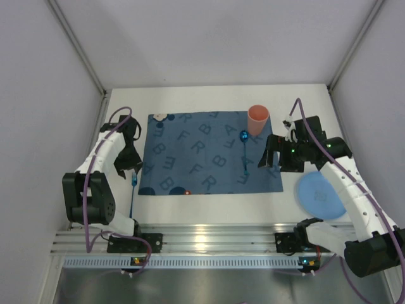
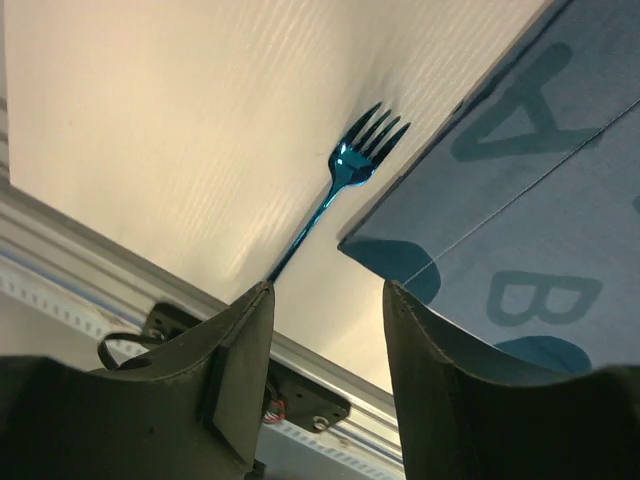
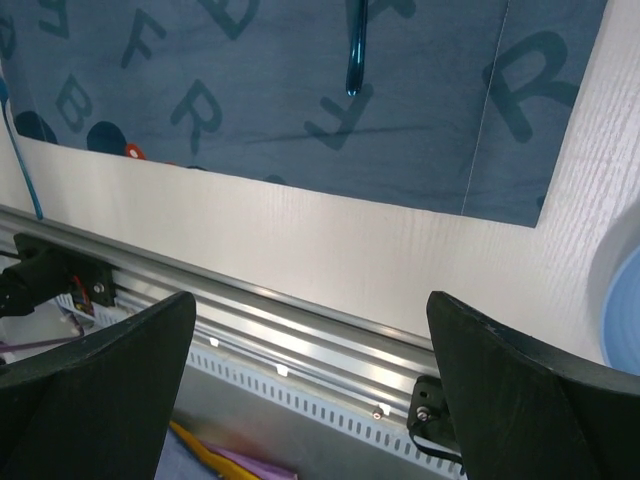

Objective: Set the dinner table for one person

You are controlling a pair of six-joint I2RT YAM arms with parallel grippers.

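The white dinner table (image 1: 209,206) carries a dark blue letter-printed placemat (image 1: 202,158). A salmon cup (image 1: 257,119) stands upright at the mat's far right corner. A blue spoon (image 1: 244,155) lies on the mat's right part. A blue fork (image 1: 132,193) lies on the table just left of the mat; it also shows in the left wrist view (image 2: 345,180). A blue plate (image 1: 321,195) lies on the table right of the mat. My left gripper (image 1: 130,168) hovers open and empty above the fork. My right gripper (image 1: 269,158) is open and empty over the mat's right edge.
An aluminium rail (image 1: 202,240) runs along the near table edge. White walls enclose the far side and both sides. In the right wrist view the spoon's handle tip (image 3: 354,55) and the plate's rim (image 3: 625,300) show.
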